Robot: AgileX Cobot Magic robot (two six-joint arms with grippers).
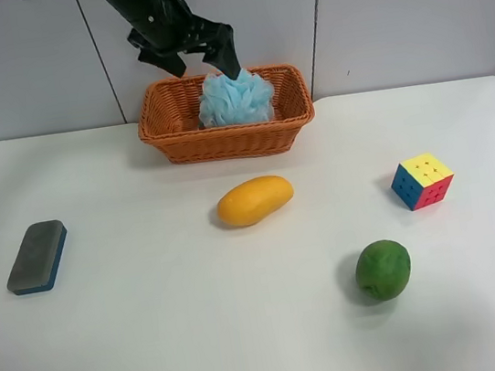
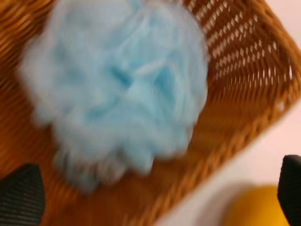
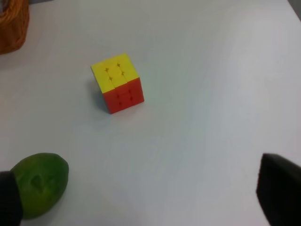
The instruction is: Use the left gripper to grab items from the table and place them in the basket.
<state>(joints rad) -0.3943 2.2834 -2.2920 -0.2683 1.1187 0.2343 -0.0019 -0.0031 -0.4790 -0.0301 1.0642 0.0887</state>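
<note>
The light-blue bath pouf [image 1: 235,99] sits inside the wicker basket [image 1: 175,126] at the far side of the table [image 1: 157,327]. My left gripper [image 1: 203,63] hovers just above the pouf, open, with nothing held. In the left wrist view the pouf [image 2: 117,94] looks blurred against the basket wall [image 2: 244,70], and the left gripper [image 2: 155,193] has its jaws spread wide. The yellow mango [image 1: 254,200], the puzzle cube [image 1: 422,180], the green fruit [image 1: 383,270] and the eraser block [image 1: 37,257] lie on the table. My right gripper [image 3: 143,197] is open near the green fruit [image 3: 40,183] and the cube [image 3: 117,82].
A grey panelled wall [image 1: 389,9] stands right behind the basket. A corner of the basket [image 3: 11,26] shows in the right wrist view, and an edge of the mango [image 2: 254,207] in the left wrist view. The right arm does not show in the exterior high view.
</note>
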